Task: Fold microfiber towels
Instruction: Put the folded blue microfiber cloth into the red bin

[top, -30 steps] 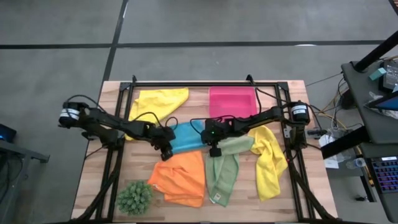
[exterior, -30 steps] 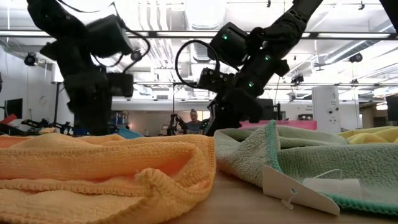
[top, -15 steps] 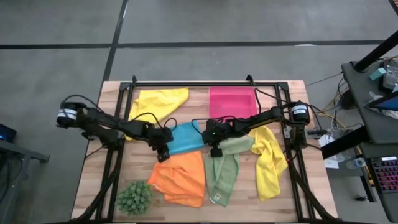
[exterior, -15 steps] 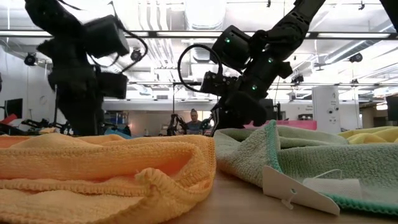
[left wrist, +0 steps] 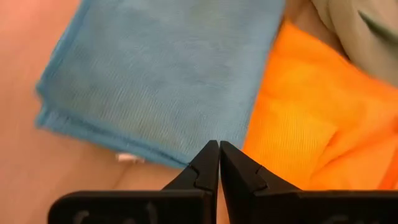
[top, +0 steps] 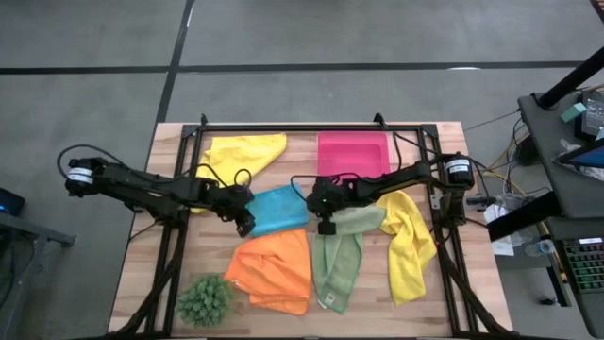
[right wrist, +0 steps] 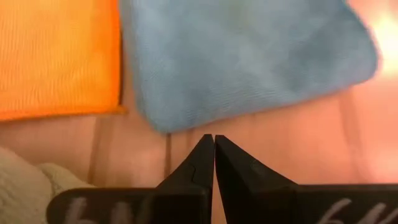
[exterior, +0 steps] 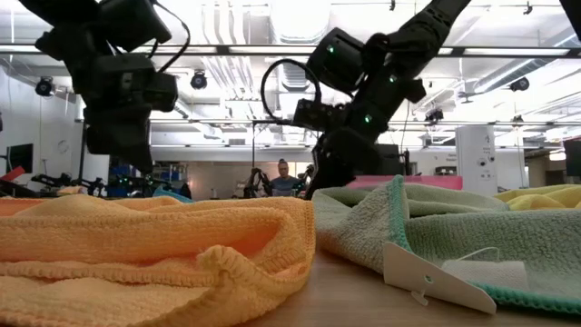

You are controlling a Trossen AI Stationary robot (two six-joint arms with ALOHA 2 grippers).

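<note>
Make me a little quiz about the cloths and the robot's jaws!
1. What colour is the cloth lying between the two grippers?
2. True or false: the left gripper is holding a cloth.
3. Which thing sits at the table's near left corner? A) plant ball B) pink tray C) green cloth

Key:
1. Blue.
2. False; its jaws are shut on nothing, as are the right gripper's.
3. A, the plant ball.
</note>
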